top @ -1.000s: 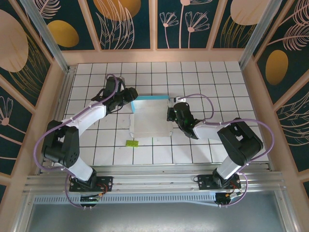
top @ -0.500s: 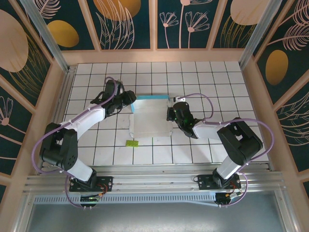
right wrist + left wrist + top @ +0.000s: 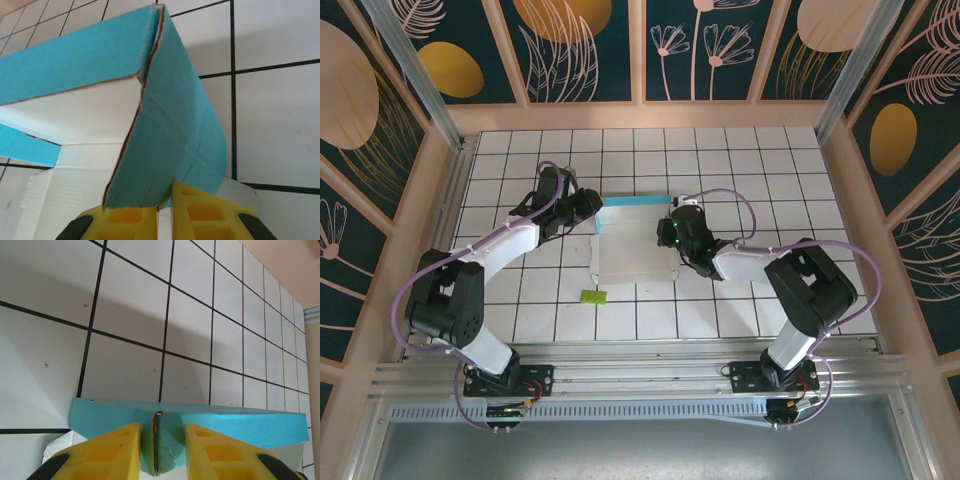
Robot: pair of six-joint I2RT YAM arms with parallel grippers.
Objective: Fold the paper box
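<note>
Paper box (image 3: 632, 250) at centre frame, a teal flap edge straddled by the left gripper (image 3: 162, 434), fingers apart, its side wall clamped by the right gripper (image 3: 165, 197)

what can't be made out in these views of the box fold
Top view: right gripper fingertips, hidden under its own body; grip on the paper box unreadable there.
Left wrist view: most of the box's white inside, cut off by the bottom edge and covered by the left gripper.
Top view: yellow-green scrap, too small to identify.
</note>
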